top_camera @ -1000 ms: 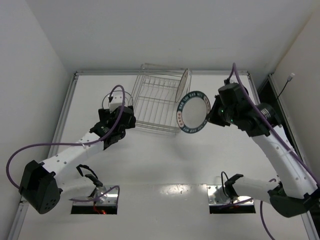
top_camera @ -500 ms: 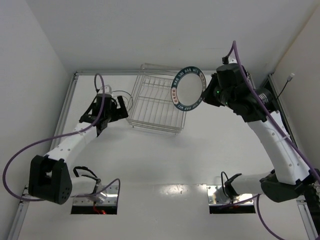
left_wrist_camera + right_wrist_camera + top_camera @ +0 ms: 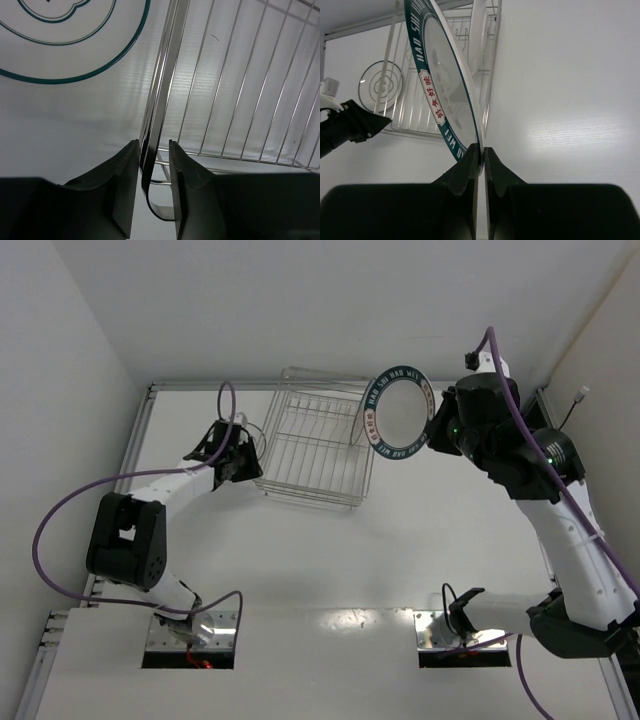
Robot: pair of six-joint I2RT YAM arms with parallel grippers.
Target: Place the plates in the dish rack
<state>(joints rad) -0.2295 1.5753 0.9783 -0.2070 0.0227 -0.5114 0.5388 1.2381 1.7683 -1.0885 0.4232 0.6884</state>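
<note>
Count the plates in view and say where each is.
3. The teal plate is held by the right gripper, beside the rack. A white plate stands in the rack. A clear plate lies on the table left of the rack. None seems hidden.

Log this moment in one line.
left gripper: closing on dish rack rim | right gripper: holding teal-rimmed plate at rack's right edge | racked: upright plate | table: clear plate
</note>
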